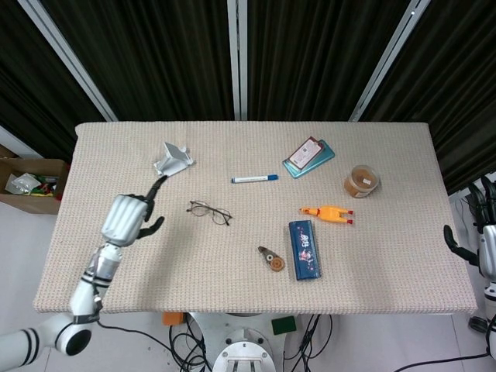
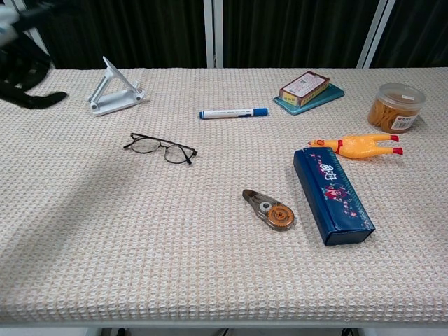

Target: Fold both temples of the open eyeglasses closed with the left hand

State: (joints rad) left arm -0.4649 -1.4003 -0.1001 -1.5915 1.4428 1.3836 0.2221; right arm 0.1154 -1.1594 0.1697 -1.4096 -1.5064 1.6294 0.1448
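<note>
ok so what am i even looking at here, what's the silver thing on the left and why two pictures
It is a two-armed robot at a table. The silver thing is its left hand, raised and holding nothing. The right hand shows only partly, beyond the table's right edge. One picture looks down from the robot's head, the other forward from its chest. On the table lie eyeglasses, a pen, a white stand, a toy chicken, a blue case and a jar.

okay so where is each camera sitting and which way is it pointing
Head view: high above the near edge, looking down on the table; shows the left hand and right hand.
Chest view: low at the near edge, facing across; left hand blurred at top left.
Both share the eyeglasses, lying alone.
</note>
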